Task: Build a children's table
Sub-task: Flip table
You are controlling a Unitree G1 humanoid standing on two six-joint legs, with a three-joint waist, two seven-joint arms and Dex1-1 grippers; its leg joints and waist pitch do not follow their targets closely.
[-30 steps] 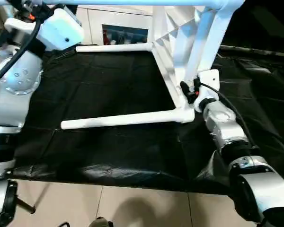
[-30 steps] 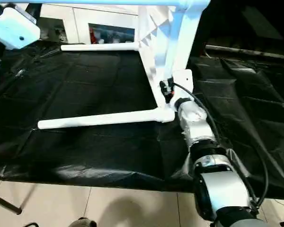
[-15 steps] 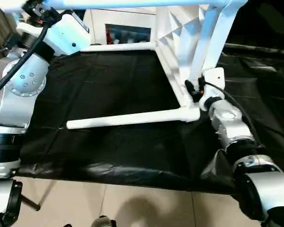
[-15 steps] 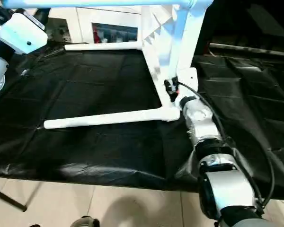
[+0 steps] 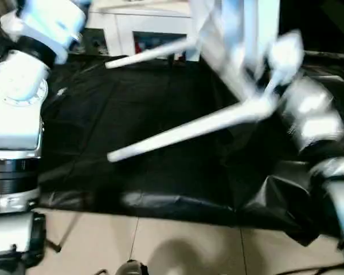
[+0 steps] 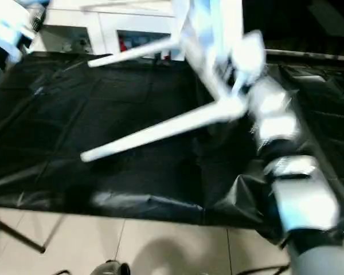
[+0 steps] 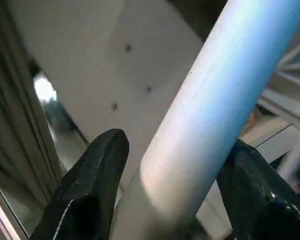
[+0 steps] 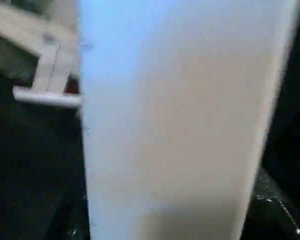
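Left wrist: left gripper [image 7: 170,200] straddles table leg [image 7: 210,110].

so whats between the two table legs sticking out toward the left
Bare black sheet. In the left eye view the far leg and the near leg jut out apart, and nothing lies on the sheet between them.

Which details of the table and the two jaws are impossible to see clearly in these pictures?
- Right gripper, head views: motion blur over the right forearm hides it.
- Right wrist view: a close white surface blocks the jaws and what they hold.
- Tabletop, head views: blurred, cut off by the top edge; sockets unreadable.
- Left wrist view: one leg between two fingers; contact unclear.
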